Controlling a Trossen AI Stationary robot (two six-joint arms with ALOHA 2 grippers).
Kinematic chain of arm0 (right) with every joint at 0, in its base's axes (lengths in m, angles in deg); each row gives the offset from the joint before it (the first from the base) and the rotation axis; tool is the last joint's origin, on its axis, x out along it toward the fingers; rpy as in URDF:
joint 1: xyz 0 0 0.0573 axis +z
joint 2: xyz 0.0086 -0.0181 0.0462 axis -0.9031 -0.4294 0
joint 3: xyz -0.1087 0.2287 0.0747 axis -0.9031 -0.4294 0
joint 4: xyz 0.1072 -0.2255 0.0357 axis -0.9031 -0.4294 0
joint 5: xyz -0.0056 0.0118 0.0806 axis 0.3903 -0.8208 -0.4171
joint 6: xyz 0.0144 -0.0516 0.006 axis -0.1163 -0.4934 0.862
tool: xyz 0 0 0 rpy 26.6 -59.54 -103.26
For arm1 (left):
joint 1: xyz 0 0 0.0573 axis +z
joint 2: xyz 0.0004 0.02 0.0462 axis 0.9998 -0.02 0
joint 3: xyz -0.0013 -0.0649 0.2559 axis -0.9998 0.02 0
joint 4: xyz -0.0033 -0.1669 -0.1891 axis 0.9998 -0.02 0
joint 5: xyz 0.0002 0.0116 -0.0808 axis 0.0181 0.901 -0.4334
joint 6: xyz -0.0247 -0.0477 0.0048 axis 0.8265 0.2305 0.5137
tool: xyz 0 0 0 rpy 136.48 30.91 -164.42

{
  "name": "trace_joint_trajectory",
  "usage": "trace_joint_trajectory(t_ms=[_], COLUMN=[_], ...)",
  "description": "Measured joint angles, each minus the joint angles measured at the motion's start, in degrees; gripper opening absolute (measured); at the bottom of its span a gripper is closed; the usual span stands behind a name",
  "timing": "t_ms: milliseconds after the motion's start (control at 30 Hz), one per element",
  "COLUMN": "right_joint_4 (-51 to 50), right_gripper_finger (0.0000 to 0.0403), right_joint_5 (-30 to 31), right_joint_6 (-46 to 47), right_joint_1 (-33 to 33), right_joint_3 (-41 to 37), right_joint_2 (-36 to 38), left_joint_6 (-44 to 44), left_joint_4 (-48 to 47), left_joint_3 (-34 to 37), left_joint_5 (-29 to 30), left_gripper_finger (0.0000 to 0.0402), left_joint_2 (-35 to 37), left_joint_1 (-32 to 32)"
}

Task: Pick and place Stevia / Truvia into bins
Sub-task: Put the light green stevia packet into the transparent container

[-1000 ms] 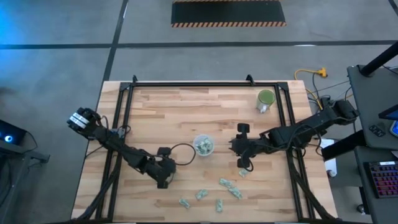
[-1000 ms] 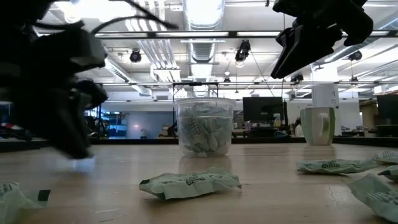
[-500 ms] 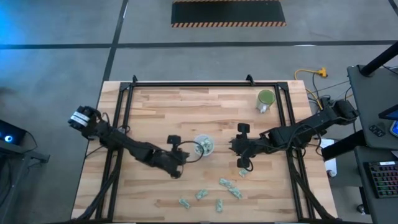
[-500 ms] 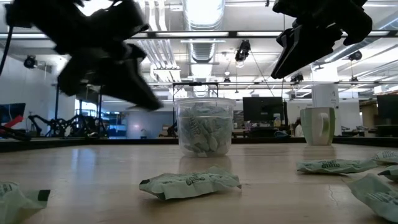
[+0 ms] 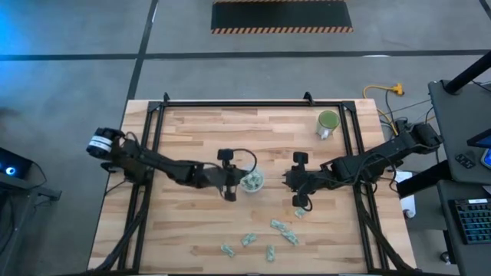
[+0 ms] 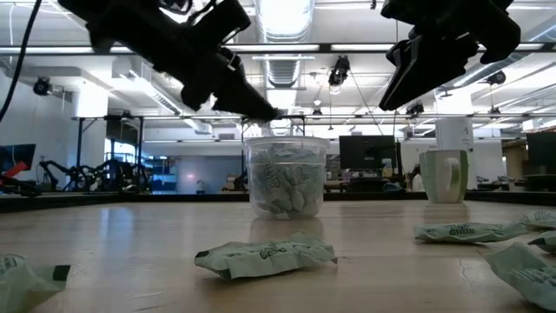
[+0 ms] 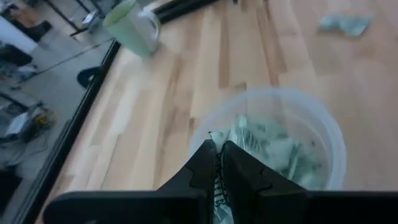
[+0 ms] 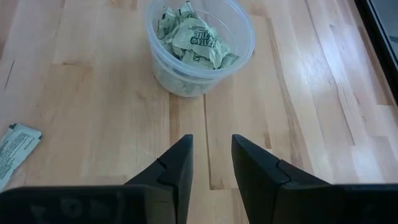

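The left gripper (image 5: pixel 232 186) has its jaws pressed together, and the left wrist view shows a thin pale packet (image 7: pixel 217 186) pinched between them, right over the rim of the bin (image 5: pixel 251 180). The right gripper (image 5: pixel 290 181) hangs just right of centre in the high view with its jaws spread and nothing between them, pointing toward the bin across bare wood.

The tabletop (image 5: pixel 192 138) fills the middle of the high view. The green mug (image 5: pixel 327 123) stands well apart in the upper right. The bin, a clear round cup near the centre, is already well stocked with crumpled green-and-white packets, as the right wrist view shows (image 8: pixel 199 46). The loose Stevia packets (image 5: pixel 284 230) lie scattered along the lower centre and lower right of the high view; in the low view one lies in front of the bin (image 6: pixel 265 256) and more at the right edge (image 6: pixel 460 231).

The step in hand looks like the drop: the left arm has a packet at the bin's mouth. The next move calls for the left jaws to part while squarely above the opening, so the packet falls inside rather than catching the rim. The right arm would then need to turn toward the scattered packets to its side.
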Motion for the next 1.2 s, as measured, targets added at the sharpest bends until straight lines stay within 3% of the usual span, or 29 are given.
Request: trace_joint_trajectory(t_ms=[333, 567, 800, 1200], right_joint_4=[0.0, 0.1, 0.1, 0.1], right_gripper_finger=[0.0094, 0.0085, 0.0078, 0.0081], right_joint_5=[0.0, 0.0, 0.0, 0.0], right_joint_6=[0.0, 0.0, 0.0, 0.0], right_joint_1=[0.0, 0.0, 0.0, 0.0], right_joint_3=[-0.7, -0.9, -0.9, -1.6], right_joint_2=[0.0, 0.0, 0.0, 0.0], left_joint_6=[0.3, 0.5, 3.4, 6.8], left_joint_4=[2.9, 3.8, 8.4, 2.3], left_joint_3=[-0.1, -0.1, -0.8, -3.1], left_joint_5=[-14.9, -15.0, -15.2, -14.4], left_gripper_finger=[0.001, 0.001, 0.0014, 0.0099], left_joint_2=[0.0, -0.3, -5.6, -5.5], left_joint_1=[6.2, 7.0, 7.5, 7.7])
